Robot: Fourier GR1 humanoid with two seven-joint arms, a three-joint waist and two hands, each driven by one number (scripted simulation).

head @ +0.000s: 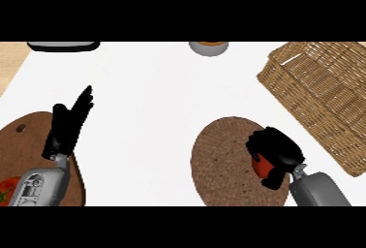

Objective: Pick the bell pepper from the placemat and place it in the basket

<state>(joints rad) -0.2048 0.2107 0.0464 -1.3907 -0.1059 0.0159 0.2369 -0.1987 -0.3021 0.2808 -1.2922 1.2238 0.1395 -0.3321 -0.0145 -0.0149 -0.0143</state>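
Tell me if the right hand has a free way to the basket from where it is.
Probably yes: the right hand, curled round the bell pepper over the placemat, is close beside the basket, with nothing standing between them.

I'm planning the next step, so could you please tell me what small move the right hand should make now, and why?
Probably a short lift straight up. The right hand is curled round the bell pepper, low over the placemat, and the basket lies up and to the right, with a raised wall. Raising the pepper first should let it clear that wall.
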